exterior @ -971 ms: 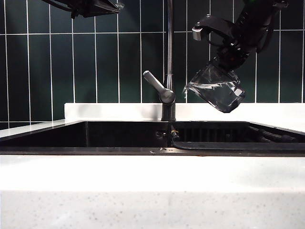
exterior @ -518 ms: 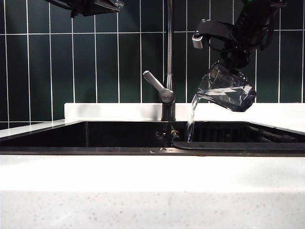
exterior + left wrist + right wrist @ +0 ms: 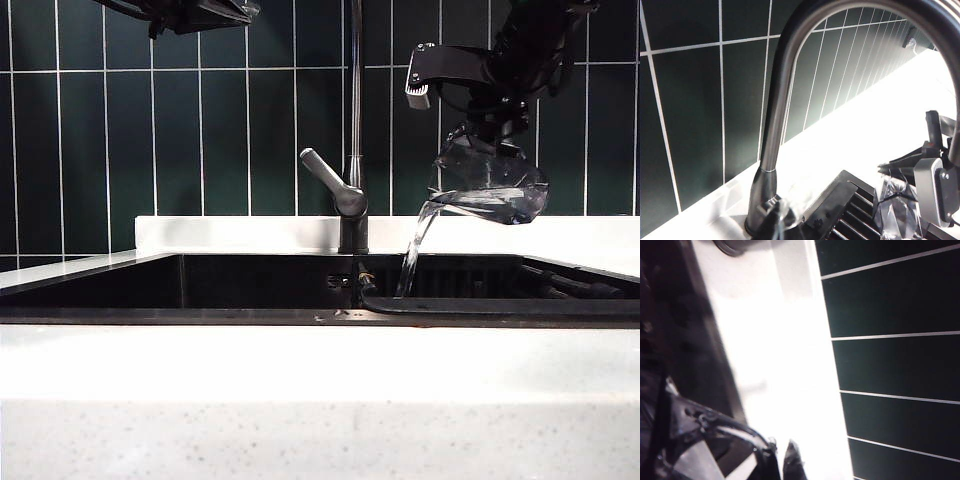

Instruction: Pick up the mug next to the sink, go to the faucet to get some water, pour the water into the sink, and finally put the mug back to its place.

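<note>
The clear glass mug (image 3: pixel 490 185) hangs tipped over the sink (image 3: pixel 250 285), its mouth turned toward the faucet (image 3: pixel 355 120). Water runs from its lip in a thin stream (image 3: pixel 413 255) into the ribbed part of the basin. My right gripper (image 3: pixel 490 135) is shut on the mug's rim from above; in the right wrist view the rim (image 3: pixel 720 432) sits pinched by the dark fingertips (image 3: pixel 792 460). My left gripper (image 3: pixel 200 12) stays high at the upper left, shut and empty, with its tips (image 3: pixel 779 224) much higher than the faucet's base (image 3: pixel 762 192).
The grey lever (image 3: pixel 325 175) angles up and to the left from the faucet's base. A white speckled countertop (image 3: pixel 320 400) runs along the front, and a white ledge (image 3: pixel 230 232) lies below the dark green tiled wall. The left wrist view also catches the mug (image 3: pixel 895 205).
The right wrist has rolled and tipped the mug further over. Water started spilling from its lip and still runs into the sink. The left arm has not moved.
</note>
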